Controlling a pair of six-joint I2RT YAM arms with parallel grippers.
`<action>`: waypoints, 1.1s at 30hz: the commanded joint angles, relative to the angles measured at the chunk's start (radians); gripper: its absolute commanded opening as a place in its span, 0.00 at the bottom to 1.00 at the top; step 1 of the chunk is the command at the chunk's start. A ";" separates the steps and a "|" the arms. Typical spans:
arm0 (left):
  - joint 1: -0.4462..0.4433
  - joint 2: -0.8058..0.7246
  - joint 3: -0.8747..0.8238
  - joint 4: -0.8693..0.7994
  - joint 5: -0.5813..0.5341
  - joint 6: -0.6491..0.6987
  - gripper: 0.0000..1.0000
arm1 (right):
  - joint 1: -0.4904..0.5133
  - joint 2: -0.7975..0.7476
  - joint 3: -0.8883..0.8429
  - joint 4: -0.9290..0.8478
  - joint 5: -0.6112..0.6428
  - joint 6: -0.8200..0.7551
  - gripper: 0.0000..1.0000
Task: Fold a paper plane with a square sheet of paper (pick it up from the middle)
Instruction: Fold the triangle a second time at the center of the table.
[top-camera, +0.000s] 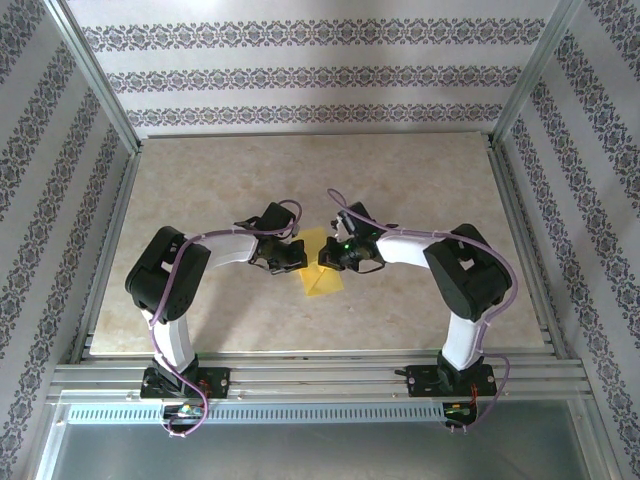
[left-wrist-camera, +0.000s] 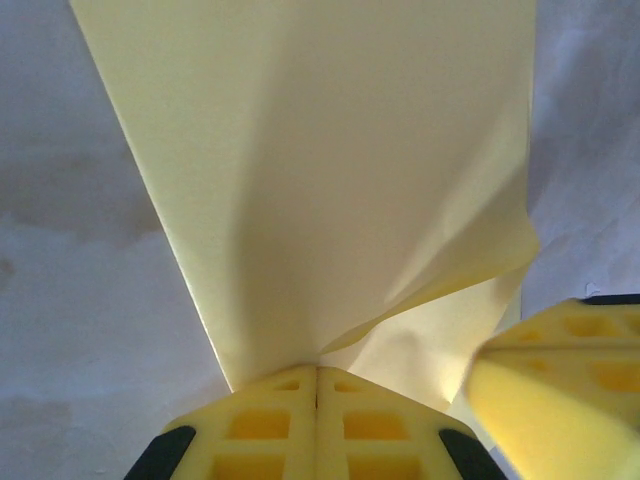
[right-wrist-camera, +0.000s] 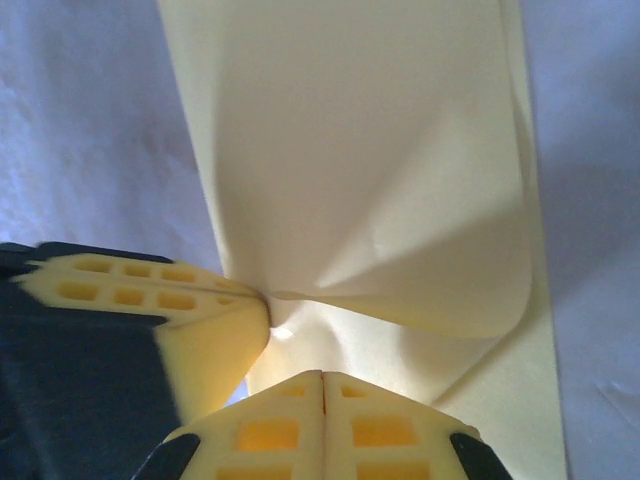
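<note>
**Only the left set of fingers pinched on the yellow sheet**

I saw the square sheet of paper (top-camera: 322, 272) between the two arms, with the middle of the tabletop (top-camera: 200, 180) beneath it. The left gripper (left-wrist-camera: 317, 372) had its fingers pressed together on one edge of the sheet, and the paper rose straight out of the seam between them. The right gripper (right-wrist-camera: 322, 378) was also closed, with no paper between its fingers, just beside the left one's fingertip (right-wrist-camera: 205, 300). From above, the left gripper sat at the sheet's left side and the right gripper at its right side, the two close together. The sheet was doubled over itself, its upper layer curling loosely over the lower one. I could not tell whether its low corner touched the tabletop.
</note>
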 joint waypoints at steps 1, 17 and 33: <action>-0.007 0.056 -0.009 -0.133 -0.090 0.050 0.00 | 0.011 0.043 0.048 -0.023 0.009 -0.023 0.02; -0.007 0.096 -0.017 -0.192 -0.196 0.125 0.00 | -0.106 0.013 -0.085 0.071 0.052 0.000 0.01; -0.005 0.127 0.131 -0.244 -0.167 0.339 0.00 | -0.032 -0.070 -0.059 0.090 0.063 -0.011 0.01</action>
